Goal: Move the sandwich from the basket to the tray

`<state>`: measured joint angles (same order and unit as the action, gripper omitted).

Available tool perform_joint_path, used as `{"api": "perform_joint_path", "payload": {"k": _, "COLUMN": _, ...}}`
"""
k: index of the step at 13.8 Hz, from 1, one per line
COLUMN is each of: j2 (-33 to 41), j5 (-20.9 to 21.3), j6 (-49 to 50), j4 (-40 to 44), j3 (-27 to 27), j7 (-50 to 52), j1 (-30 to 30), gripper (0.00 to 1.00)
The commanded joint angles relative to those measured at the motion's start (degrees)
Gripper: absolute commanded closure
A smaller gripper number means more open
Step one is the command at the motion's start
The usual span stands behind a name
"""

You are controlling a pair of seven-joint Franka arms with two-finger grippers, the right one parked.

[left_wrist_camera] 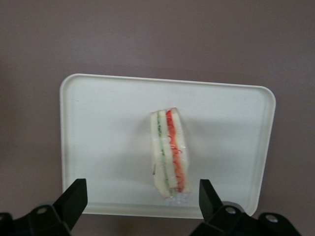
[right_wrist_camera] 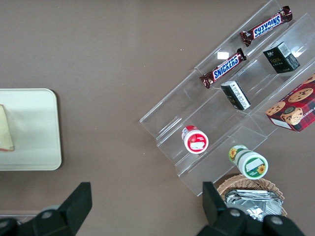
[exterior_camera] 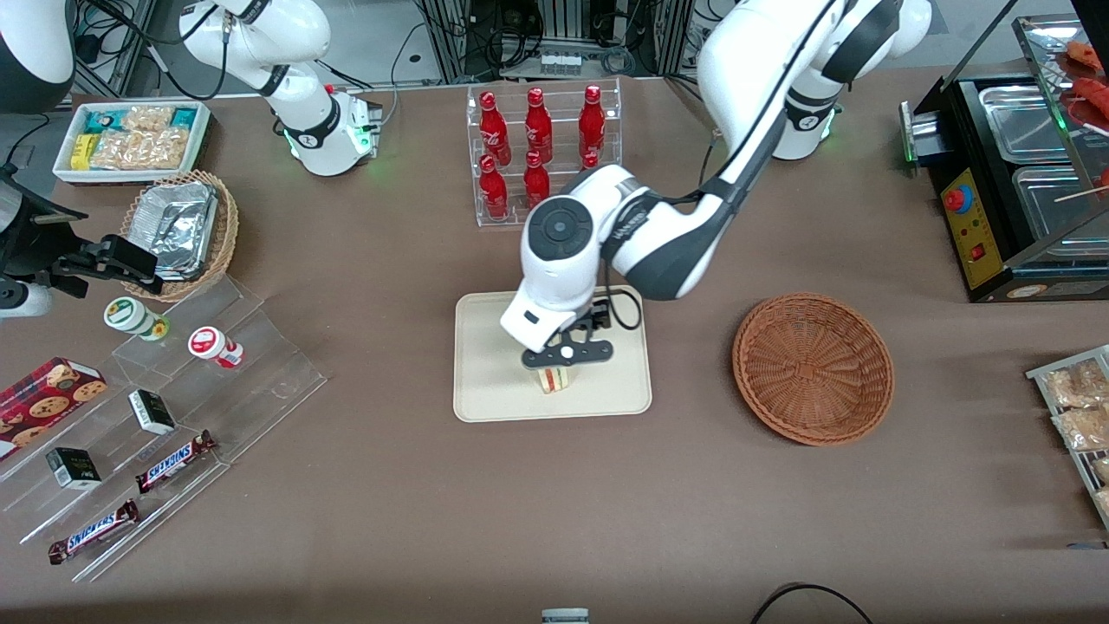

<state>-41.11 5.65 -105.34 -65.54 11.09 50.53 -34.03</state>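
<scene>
The sandwich sits on the tray, standing on its edge with the red, white and green stripes showing. It is at about the middle of the tray. In the wrist view the sandwich rests on the pale tray by itself, w/ nothing touching it.

The gripper hangs well above the sandwich. Its two fingers are spread wide apart, one on each side of the sandwich, and they are not squeezing it (there is a clear gap on both sides).

The basket is round, brown and woven. It sits on the table beside the tray, toward the working arm's end, and has nothing in it.

Other stuff: a clear rack of red bottles stands farther from the front camera than the tray. Toward the parked arm's end there are clear steps w/ candy bars, small boxes and two little cups. A lighter basket w/ a foil container sits near them, and a white bin of snacks is farther from the camera than that.

The parked arm's wrist view also shows a corner of the tray w/ the tan side of the sandwich on it.
</scene>
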Motion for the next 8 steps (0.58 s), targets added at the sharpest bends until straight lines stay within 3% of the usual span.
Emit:
{"api": "perform_joint_path", "payload": {"k": 1, "j2": 3.7, "j5": 0.1, "j6": 3.6, "j4": -1.1, "j3": 0.2, "j7": -2.2, "j1": 4.0, "gripper": 0.00}}
{"api": "perform_joint_path", "payload": {"k": 8, "j2": 11.8, "j5": -3.8, "j6": 4.8, "j4": -10.1, "j3": 0.4, "j7": -19.1, "j1": 16.6, "gripper": 0.00}}
